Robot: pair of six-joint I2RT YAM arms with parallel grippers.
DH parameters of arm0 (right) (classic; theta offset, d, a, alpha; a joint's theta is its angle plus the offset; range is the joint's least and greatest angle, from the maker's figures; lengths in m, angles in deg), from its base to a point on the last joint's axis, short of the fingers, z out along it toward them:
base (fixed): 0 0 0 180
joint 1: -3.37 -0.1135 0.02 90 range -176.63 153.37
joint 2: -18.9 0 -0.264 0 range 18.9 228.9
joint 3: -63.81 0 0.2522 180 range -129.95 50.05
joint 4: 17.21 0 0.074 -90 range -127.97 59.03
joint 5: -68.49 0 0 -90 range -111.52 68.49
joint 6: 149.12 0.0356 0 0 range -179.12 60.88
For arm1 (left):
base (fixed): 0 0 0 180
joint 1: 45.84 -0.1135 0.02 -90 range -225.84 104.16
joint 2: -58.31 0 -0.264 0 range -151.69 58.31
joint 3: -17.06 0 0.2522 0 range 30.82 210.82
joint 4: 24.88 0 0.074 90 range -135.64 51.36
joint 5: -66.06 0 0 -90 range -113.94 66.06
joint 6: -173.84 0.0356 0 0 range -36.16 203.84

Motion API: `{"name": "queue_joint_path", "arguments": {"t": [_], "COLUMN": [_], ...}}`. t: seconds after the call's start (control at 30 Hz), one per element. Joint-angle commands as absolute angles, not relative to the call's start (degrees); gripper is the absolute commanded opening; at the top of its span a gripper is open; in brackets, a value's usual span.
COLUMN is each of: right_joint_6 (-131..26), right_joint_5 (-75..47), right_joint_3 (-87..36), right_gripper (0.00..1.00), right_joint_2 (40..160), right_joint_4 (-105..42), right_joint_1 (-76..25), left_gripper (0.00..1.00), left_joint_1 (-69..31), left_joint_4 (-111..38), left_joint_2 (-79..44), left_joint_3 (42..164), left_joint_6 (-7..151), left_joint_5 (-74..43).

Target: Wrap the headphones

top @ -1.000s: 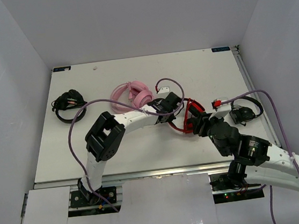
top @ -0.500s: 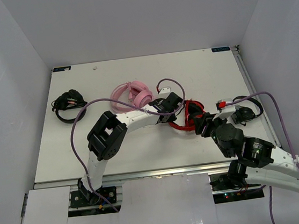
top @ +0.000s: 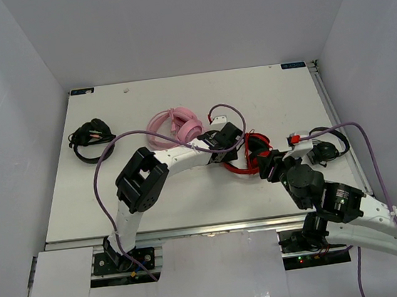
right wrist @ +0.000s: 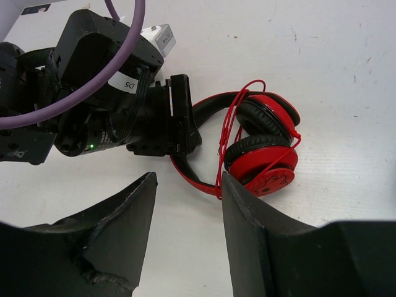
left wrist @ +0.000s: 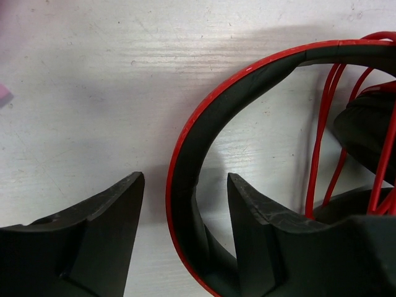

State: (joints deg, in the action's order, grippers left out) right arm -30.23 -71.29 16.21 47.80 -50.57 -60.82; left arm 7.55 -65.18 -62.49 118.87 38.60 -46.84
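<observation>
White scuffed table (top: pixel 142 97) sat inside pale plain walls (top: pixel 184 21); both arms were bolted at the near edge, with purple cables (top: pixel 100 175) looping off them. From the top view I saw the red over-ear headphones with black pads (top: pixel 257 145) lying right of centre on the table, between the two wrists. Pink headphones (top: pixel 174 125) lay just behind the left arm, small black headphones (top: pixel 91 140) were far left, and another black headset (top: pixel 326 150) was at the right edge. The left gripper (top: pixel 238 152) reached in from the left and the right gripper (top: pixel 265 161) sat just near of the cups; I couldn't read jaw gaps from up there. The left wrist view filled that in: the left gripper's jaws were spread and straddled the red headband, with a clear gap on the left side and the band close to the right finger (left wrist: pixel 247 210), not clamped. Thin red cable (left wrist: pixel 318 136) crossed the band's arch. The right wrist view showed the cups stacked together with cable loops draped over them. There the right gripper's jaws were spread and held nothing.
</observation>
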Motion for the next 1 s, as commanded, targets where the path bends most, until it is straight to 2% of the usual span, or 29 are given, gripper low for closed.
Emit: {"name": "queue_joint_path", "arguments": {"t": [0.0,0.17,0.27,0.37,0.4,0.53,0.63,0.97], "right_joint_6": [-30.9,-30.9,-32.5,-32.7,-32.8,-33.7,-33.5,-30.4], "right_joint_5": [-71.9,-69.6,-67.5,-65.8,-64.6,-59.7,-58.3,-59.5], "right_joint_3": [14.9,11.5,10.1,9.0,8.8,8.1,8.7,13.7], "right_gripper": [0.53,0.53,0.54,0.59,0.63,0.98,0.9,0.9], "right_joint_2": [48.3,50.3,51.1,50.7,50.3,50.5,50.9,48.4], "right_joint_4": [-48.8,-52.0,-53.5,-56.5,-57.0,-58.8,-59.1,-58.5], "right_joint_1": [-60.7,-60.8,-60.7,-60.7,-60.7,-60.7,-60.6,-60.6], "left_gripper": [0.71,0.96,0.98,0.98,0.98,0.98,0.98,0.98], "left_joint_1": [7.8,7.8,7.8,7.8,7.8,7.9,8.0,8.4], "left_joint_4": [-65.5,-65.9,-67.2,-67.6,-67.3,-64.7,-60.4,-47.4], "left_joint_2": [-55.8,-47.6,-42.6,-36.6,-33.4,-23.8,-13.1,21.0], "left_joint_3": [119.4,116.8,115.6,112.9,111.5,103.3,96.3,67.8], "left_joint_6": [39.1,40.2,42.4,45.6,47.1,54.4,56.8,56.3], "left_joint_5": [-46.9,-46.8,-47.6,-47.7,-47.3,-43.0,-37.4,-29.5]}}
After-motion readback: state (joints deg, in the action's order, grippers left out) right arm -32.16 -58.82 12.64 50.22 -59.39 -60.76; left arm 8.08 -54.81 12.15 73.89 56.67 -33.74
